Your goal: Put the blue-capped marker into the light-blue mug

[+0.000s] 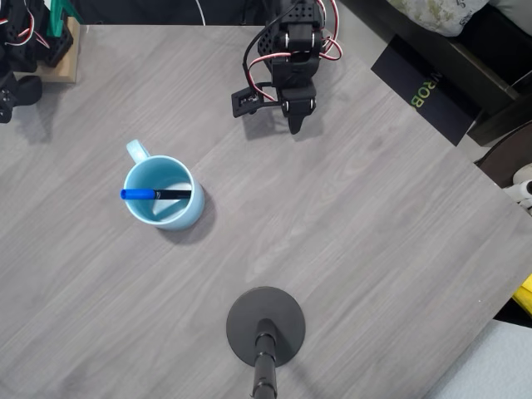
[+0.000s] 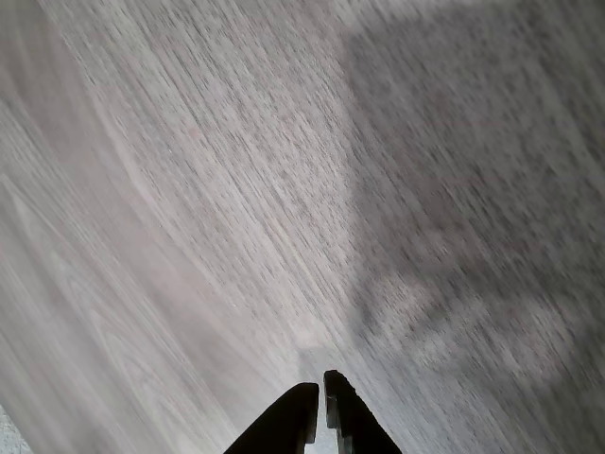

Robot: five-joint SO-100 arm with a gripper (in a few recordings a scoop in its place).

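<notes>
In the overhead view we found one blue-capped marker (image 1: pixel 156 194) lying across the mouth of the one light-blue mug (image 1: pixel 184 218), at the left of the table (image 1: pixel 349 249). Its long axis ran left to right in the picture: the blue cap pointed left and overhung the mug's left rim, while the black barrel reached the right rim. Whether the barrel dipped inside or rested on the rim we could not tell. The mug stood upright, its handle pointing to the far left; apart from the marker we saw nothing in its pale inside.

Near the middle of the near edge stood one round black stand base (image 1: pixel 266 327). At the far edge, well apart from the mug, we saw the one gripper (image 1: pixel 297 125). In the wrist view the gripper (image 2: pixel 318 397) had its two fingers pressed together over bare, blurred wood grain, holding nothing.
</notes>
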